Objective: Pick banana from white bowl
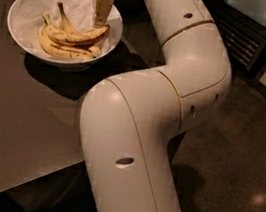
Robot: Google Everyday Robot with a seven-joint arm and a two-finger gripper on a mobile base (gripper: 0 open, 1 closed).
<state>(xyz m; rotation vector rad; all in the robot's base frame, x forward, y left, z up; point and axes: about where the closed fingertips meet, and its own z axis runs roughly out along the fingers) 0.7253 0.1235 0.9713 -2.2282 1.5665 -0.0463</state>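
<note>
The white bowl (16, 22) stands at the far left of the table, lined with crumpled white paper (36, 4). Several bananas lie in it. The top one is the brown-speckled yellow banana (76, 35), curving across the bowl with its right end near the rim. Paler bananas (66, 52) lie under it. My gripper (100, 19) points down at a tilt over the bowl's right side. Its tip is just above the speckled banana's right end. It holds nothing that I can see.
The bowl rests on a dark glossy table (18, 124) whose edge runs diagonally toward the lower left. My large white arm (141, 119) fills the middle of the view. A dark cabinet (257, 32) stands at the back right, on a dark floor (241, 187).
</note>
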